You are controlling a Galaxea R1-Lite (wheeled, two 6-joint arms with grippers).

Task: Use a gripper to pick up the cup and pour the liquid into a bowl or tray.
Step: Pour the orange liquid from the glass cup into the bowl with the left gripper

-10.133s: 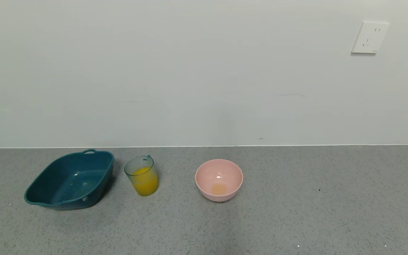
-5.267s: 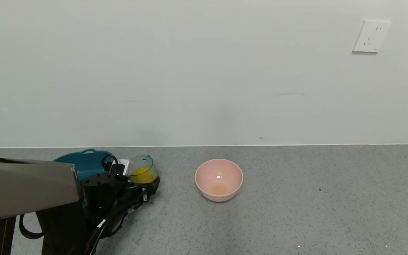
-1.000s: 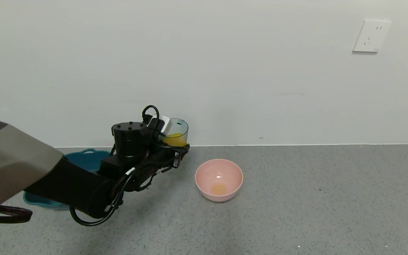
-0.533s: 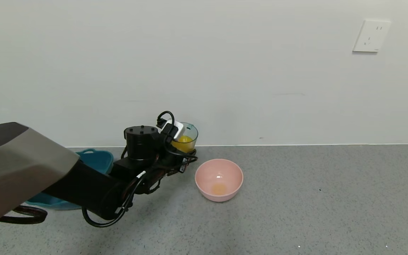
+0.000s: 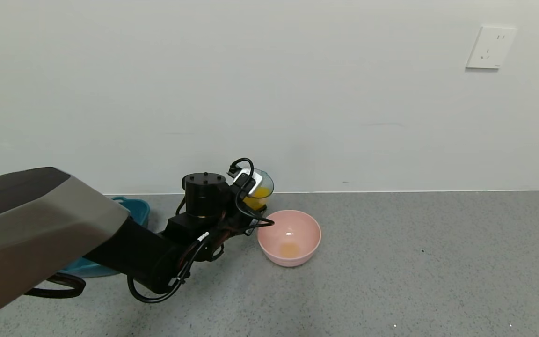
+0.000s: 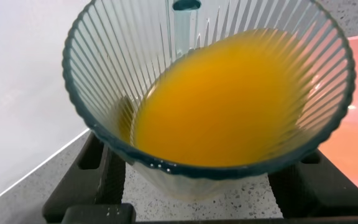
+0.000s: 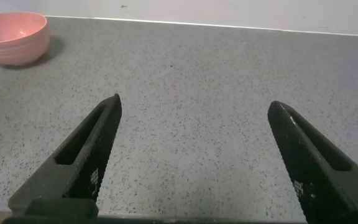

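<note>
Your left gripper (image 5: 255, 199) has its fingers clamped on the cup (image 5: 261, 188), held in the air just beside the near-left rim of the bowl (image 5: 289, 238) and tilted toward it. Juice (image 6: 229, 102) fills the cup's lower part, none past the rim. Right gripper (image 7: 194, 155) sits low over bare worktop (image 7: 191, 81), fingers spread wide. Tray (image 5: 134, 209) lies behind the left arm.

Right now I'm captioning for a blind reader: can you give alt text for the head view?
The left gripper holds a cup of orange liquid in the air, just beside a pink bowl on a grey counter. A teal tray shows behind the arm, and a socket is on the wall.
</note>
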